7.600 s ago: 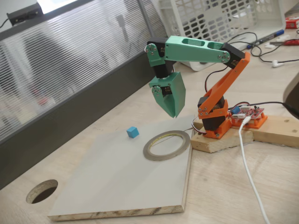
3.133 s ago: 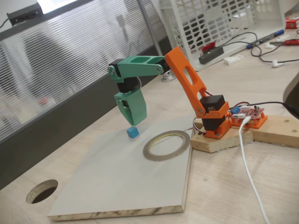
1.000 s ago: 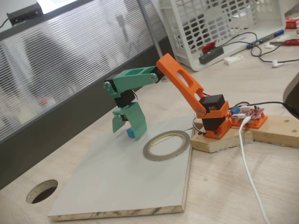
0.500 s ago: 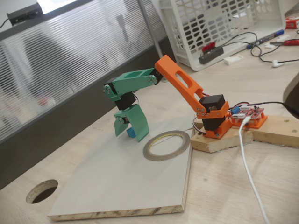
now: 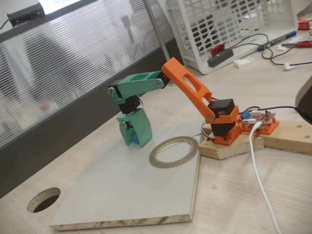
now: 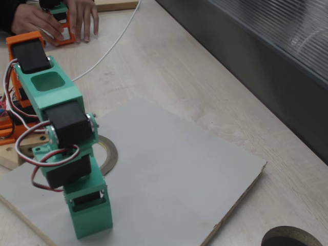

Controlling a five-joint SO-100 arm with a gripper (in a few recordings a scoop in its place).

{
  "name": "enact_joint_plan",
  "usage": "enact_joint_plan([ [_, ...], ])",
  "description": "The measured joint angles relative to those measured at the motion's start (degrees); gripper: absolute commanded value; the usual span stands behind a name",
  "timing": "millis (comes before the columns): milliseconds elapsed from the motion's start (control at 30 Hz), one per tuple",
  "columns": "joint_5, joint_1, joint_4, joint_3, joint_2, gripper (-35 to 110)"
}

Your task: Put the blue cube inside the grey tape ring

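Although the round hole (image 5: 43,199) at the far left of a fixed view plays no part here, it marks the bare desk edge beside the grey board (image 5: 122,195) on which the work happens. Moving right, the green gripper (image 5: 132,142) stands tip-down on that board, and a sliver of the blue cube (image 5: 136,140) shows between its fingers, so I judge it still closing around the cube, though the cube itself is half hidden. In another fixed view the gripper (image 6: 91,225) blocks the cube completely.

The grey tape ring (image 5: 174,151) lies flat at about 4 o'clock from the gripper, near but apart from it, with its hollow centre open. The step in hand looks like securing the grasp before the carry. To do it well, the squeeze should be firm, since so small a cube could twist out; then a modest lift would clear the ring's low wall, followed by a short swing toward 4 o'clock and a release over the middle of the hollow, low enough that the cube does not bounce out.

Further right, the orange arm base (image 5: 223,127) sits on a wooden block (image 5: 282,134) with a red circuit board (image 5: 261,120) and a white cable (image 5: 258,170). The desk is pale wood; a ribbed translucent panel (image 5: 73,63) runs at 10 o'clock, and a white basket (image 5: 224,24) stands at 1 o'clock.
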Motion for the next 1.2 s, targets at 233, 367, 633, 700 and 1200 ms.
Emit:
enact_joint_plan([
  [233, 0.0, 0.0, 0.0, -2.81, -0.09, 21],
  [367, 0.0, 0.0, 0.0, -4.48, -0.09, 16],
  [633, 0.0, 0.0, 0.0, -4.92, -0.09, 15],
  [700, 0.0, 0.0, 0.0, -4.92, -0.09, 15],
  [1200, 0.09, 0.0, 0.0, -4.92, -0.53, 4],
])
